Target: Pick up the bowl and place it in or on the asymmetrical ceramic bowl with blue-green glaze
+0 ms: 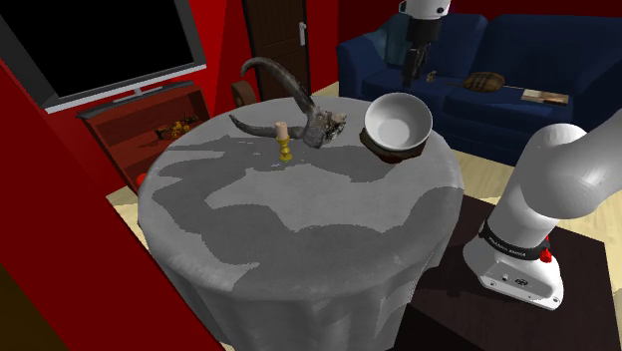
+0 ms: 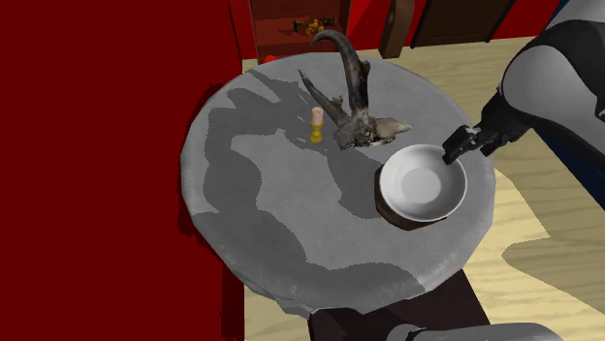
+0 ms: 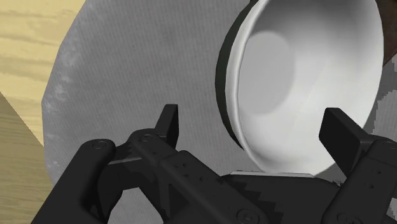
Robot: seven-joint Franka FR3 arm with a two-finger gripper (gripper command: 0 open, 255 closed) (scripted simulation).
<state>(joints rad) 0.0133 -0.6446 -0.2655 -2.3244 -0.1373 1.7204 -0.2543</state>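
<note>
We see the white bowl [image 1: 397, 120] resting tilted inside a darker bowl [image 1: 391, 154] near the edge of the round, grey-draped worktop [image 1: 299, 229]. Its open side is tipped towards the shoulder camera. From the second exterior view, the white bowl [image 2: 420, 182] covers most of the dark bowl [image 2: 388, 208], whose brown wall peeks out on that view's left (we cannot make out any glaze colour on it).

The gripper [image 1: 411, 72] hangs just behind the two bowls. In the second exterior view the gripper [image 2: 458, 147] sits close by the white bowl's rim. Through the wrist camera, the fingers [image 3: 168, 124] stand well apart, released and grasping nothing. The white bowl [image 3: 299, 70] lies ahead of them, with the dark rim [image 3: 222, 67] showing along its side. We cannot tell whether the far finger brushes the rim.

Beside the bowls on the worktop lies a horned skull [image 1: 319, 125], and just next to it stands a small candle [image 1: 284, 140]. A blue sofa [image 1: 518, 50] sits behind the worktop.
</note>
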